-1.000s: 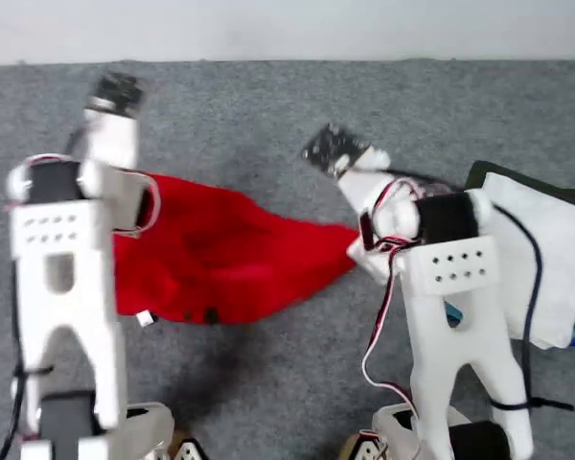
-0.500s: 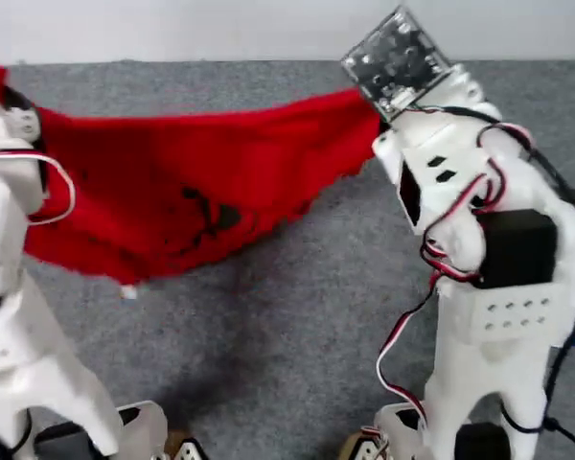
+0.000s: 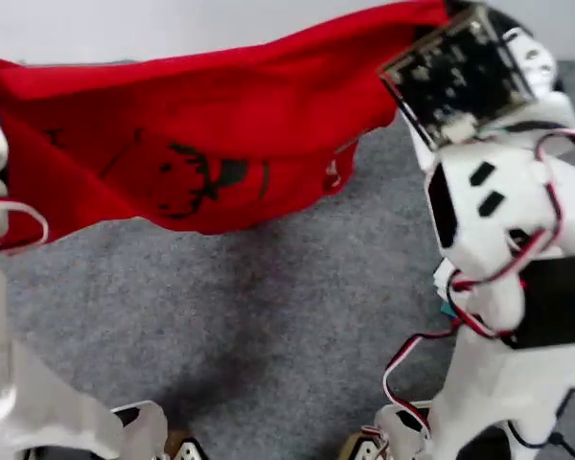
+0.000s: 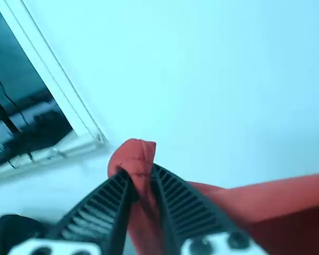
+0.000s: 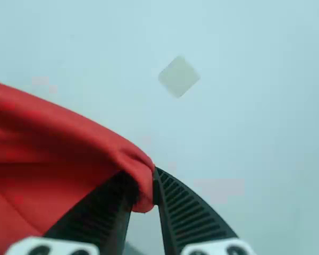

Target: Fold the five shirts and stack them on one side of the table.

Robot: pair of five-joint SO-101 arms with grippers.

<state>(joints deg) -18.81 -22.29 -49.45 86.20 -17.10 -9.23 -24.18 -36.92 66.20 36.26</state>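
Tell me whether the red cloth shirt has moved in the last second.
Yes: the red cloth shirt rose off the grey felt table toward the white back wall.

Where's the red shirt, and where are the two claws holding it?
red shirt (image 3: 201,115), high view, middle of the hanging cloth.
left gripper (image 4: 141,175), left wrist view, between its fingertips.
right gripper (image 5: 142,178), right wrist view, between its fingertips.

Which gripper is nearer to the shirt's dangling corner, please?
Right. The right gripper holds the shirt at its top edge, close to that corner; the left gripper holds the opposite end, a full shirt-width away.
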